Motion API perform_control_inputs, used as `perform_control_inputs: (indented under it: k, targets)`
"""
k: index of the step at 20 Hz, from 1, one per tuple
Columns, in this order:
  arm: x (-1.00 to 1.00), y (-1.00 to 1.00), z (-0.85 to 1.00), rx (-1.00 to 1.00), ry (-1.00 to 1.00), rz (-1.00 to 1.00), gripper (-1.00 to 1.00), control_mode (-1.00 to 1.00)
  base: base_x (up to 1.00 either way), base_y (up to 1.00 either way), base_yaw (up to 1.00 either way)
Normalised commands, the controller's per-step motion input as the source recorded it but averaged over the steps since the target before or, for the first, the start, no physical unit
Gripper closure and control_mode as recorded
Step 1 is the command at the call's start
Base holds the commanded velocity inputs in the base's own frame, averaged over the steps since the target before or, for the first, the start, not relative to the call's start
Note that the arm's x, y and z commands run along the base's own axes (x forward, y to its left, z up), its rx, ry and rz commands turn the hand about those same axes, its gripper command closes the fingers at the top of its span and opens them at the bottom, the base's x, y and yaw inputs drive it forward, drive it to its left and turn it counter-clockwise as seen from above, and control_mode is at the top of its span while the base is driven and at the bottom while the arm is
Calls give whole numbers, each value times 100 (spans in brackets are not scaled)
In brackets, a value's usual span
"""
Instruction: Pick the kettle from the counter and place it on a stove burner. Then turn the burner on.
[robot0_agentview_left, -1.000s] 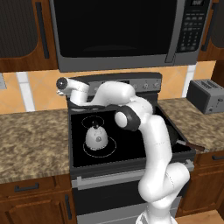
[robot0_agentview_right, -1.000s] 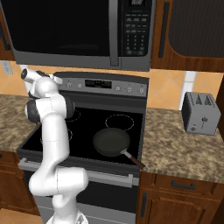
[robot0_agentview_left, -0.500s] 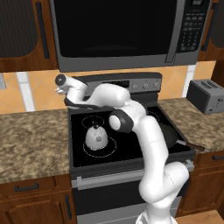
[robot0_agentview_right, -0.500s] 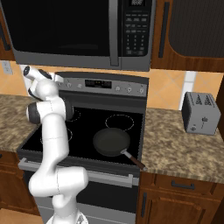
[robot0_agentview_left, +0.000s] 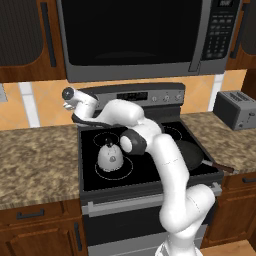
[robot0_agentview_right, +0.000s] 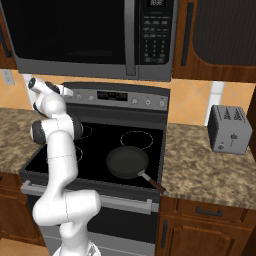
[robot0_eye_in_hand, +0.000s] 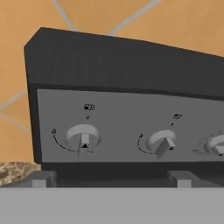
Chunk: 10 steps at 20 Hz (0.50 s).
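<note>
While the kettle (robot0_agentview_left: 111, 156) is already seated inside the widest white ring, the stove burner (robot0_agentview_left: 114, 167), at the front left of the black glass cooktop (robot0_agentview_left: 150, 172), the placing half of the task can be judged done and only the switching-on is left. The desk (robot0_agentview_left: 35, 162) of speckled granite to the left of the stove carries nothing of the task now. The frying pan (robot0_agentview_right: 127, 162) is seen on the cooktop's other side, apart from the kettle.

The gripper (robot0_agentview_left: 70, 97) is held up at the left end of the stove's raised back panel (robot0_agentview_right: 117, 95), well above and behind the kettle. In the hand view its two finger tips (robot0_eye_in_hand: 41, 179) are seen spread apart with nothing between them, so it is taken to be fairly wide and empty.

The relation that the coming move turns on is read from the hand view: the leftmost knob (robot0_eye_in_hand: 83, 138) lies straight ahead of the gripper and slightly toward the left finger, roughly between the two tips, with its pointer mark facing down. A second knob (robot0_eye_in_hand: 160, 142) lies further right, nearer the other finger, and is turned at a slant. It is judged that a short advance toward the panel would be needed before the fingers could close on the leftmost knob; whether that knob governs the kettle's burner cannot be told from the small markings.
</note>
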Motion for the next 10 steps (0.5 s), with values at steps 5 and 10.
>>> perform_control_inputs:
  k: [5,10]
  targets:
    - [24,0,0,0,0,0,-100,-100,0,0,0]
    - [22,2,0,0,0,0,-100,-100,0,0,0]
